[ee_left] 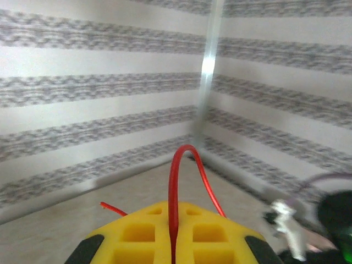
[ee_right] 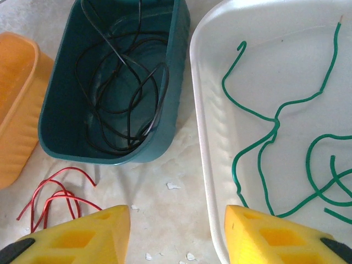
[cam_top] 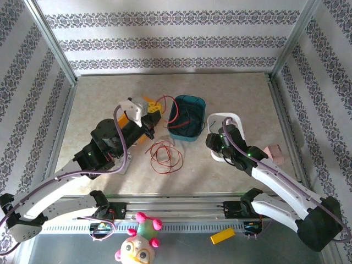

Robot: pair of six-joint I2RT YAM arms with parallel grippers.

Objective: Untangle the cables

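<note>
Three cable colours, three containers: the black cable (ee_right: 121, 93) coils in the teal bin (ee_right: 55, 129), the green cable (ee_right: 275, 126) lies in the white tray (ee_right: 204, 115), and the red cable (cam_top: 165, 155) loops on the table (cam_top: 231, 93) near the orange tub (ee_right: 16, 110). The left fingers (ee_left: 137, 239) are closed on another red cable; the right fingers (ee_right: 264, 236) stand apart, holding nothing, above bin and tray.

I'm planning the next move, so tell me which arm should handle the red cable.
Left. The left tool is shut on a red cable, close to the orange bin. The right tool hangs open over the table between the teal bin and the white tray, gripping nothing.
</note>
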